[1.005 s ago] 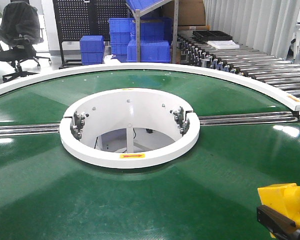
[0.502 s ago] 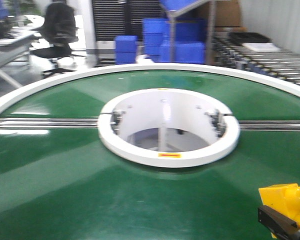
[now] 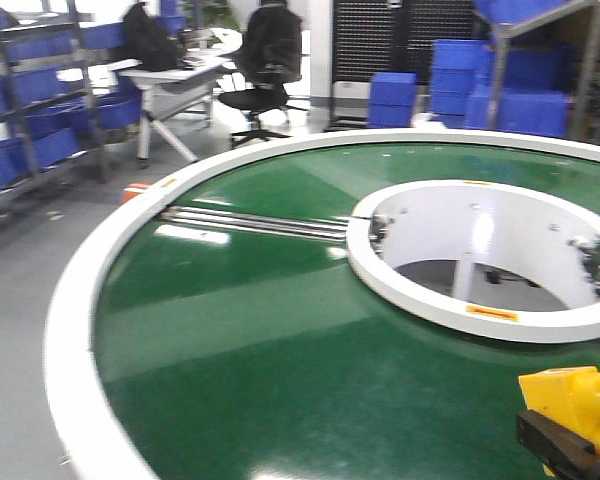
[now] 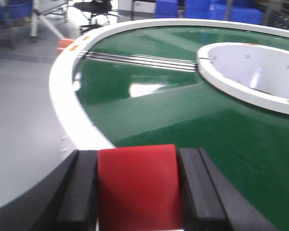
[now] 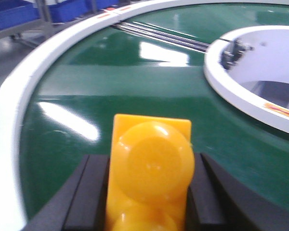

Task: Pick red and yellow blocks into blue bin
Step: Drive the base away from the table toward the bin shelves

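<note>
Both blocks in transit. My left hand [image 4: 137, 192] grips the red block [image 4: 136, 173] and my right hand [image 5: 149, 202] grips the yellow block [image 5: 151, 159]. Both seem held above the green surface [image 3: 280, 330], presumably for carrying. Blue bins appear in the background. The blocks' lower parts are cropped, and the backgrounds are blurred.

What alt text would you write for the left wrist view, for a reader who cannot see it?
A red block is held in the black left pincer at the bottom of the picture. Beyond it spreads a round green table with a white rim and a white ring around its central opening; grey floor lies to the left.
</note>
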Robot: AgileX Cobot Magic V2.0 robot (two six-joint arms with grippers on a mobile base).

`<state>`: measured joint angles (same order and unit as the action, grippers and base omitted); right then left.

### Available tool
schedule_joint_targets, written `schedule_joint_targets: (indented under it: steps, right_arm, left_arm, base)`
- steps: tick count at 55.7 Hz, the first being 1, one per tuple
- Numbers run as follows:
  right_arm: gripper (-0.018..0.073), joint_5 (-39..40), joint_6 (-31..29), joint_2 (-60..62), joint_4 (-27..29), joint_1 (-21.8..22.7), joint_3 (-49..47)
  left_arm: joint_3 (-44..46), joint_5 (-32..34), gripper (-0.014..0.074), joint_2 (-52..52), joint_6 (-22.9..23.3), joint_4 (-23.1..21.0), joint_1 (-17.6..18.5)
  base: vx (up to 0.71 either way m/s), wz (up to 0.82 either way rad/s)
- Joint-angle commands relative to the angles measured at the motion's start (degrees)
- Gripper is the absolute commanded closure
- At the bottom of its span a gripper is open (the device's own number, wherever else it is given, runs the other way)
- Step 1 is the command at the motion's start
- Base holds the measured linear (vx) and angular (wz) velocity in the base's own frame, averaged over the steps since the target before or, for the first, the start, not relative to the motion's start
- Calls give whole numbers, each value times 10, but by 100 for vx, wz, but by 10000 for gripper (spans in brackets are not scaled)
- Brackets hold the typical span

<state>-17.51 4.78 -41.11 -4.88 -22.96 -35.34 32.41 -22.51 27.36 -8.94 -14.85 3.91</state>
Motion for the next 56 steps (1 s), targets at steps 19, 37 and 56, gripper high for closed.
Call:
schedule_joint_targets:
  steps: [19, 37, 56]
  right_arm:
    - [570, 45, -3, 2, -7, 2, -18]
    - [570, 45, -3, 2, -7, 2, -18]
    - [570, 45, -3, 2, -7, 2, -18]
  left_arm:
    - [17, 48, 596, 3, 1, -9, 5]
    - [17, 48, 596, 3, 1, -9, 5]
    - [17, 48, 596, 3, 1, -9, 5]
  base:
    - [-16, 62]
    - [-17, 70]
    - [-12, 78]
